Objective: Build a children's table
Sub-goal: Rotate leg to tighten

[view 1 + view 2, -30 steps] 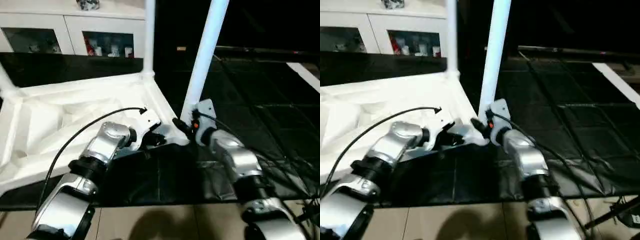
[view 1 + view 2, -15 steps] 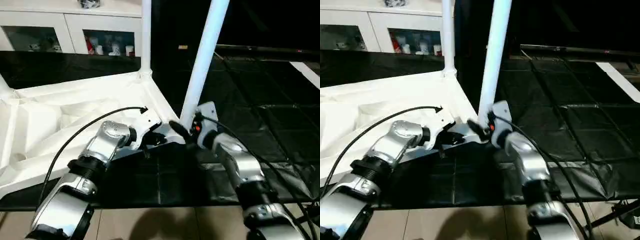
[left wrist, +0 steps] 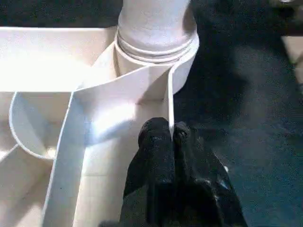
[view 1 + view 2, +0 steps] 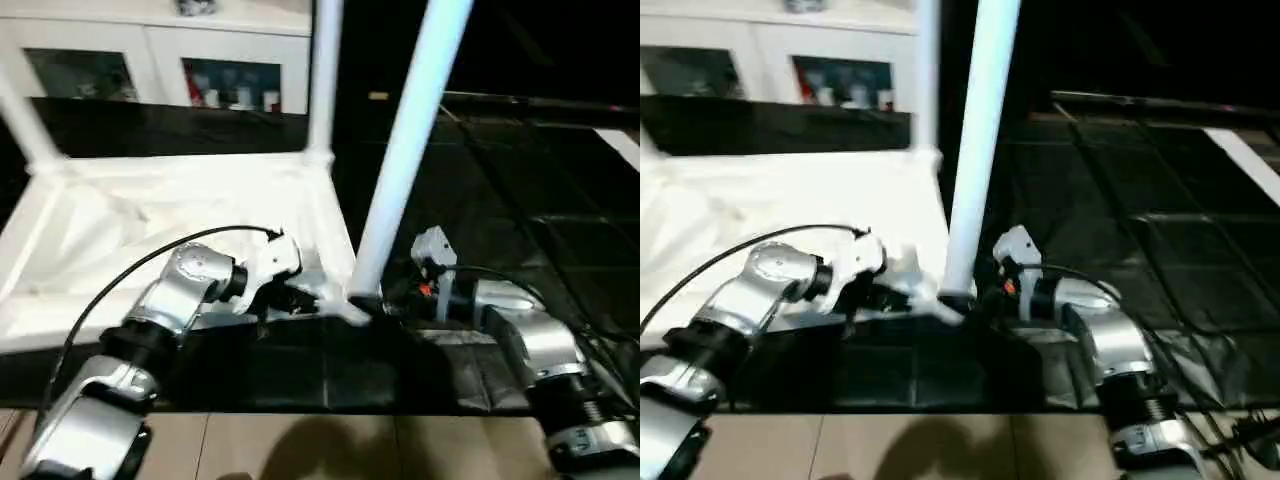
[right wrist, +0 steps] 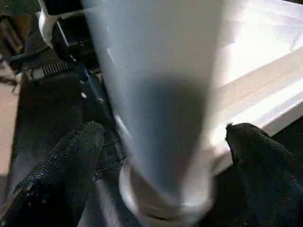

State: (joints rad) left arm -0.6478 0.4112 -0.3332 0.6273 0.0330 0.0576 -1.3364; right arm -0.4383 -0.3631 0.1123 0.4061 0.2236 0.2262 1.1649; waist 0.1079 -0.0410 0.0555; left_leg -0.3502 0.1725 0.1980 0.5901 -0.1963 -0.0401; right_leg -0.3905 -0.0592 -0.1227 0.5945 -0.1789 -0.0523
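Right hand (image 5: pixel 161 156) now open around near leg (image 4: pixel 405 160).

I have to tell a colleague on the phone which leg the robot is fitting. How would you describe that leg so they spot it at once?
Start at the white table top lying underside up on the black-covered work table, with legs standing up from its corners. Go to the corner nearest the robot, where the left gripper pinches a thin rib. The leg there is the thickest-looking and nearest, and the right gripper has a finger on either side of its base.
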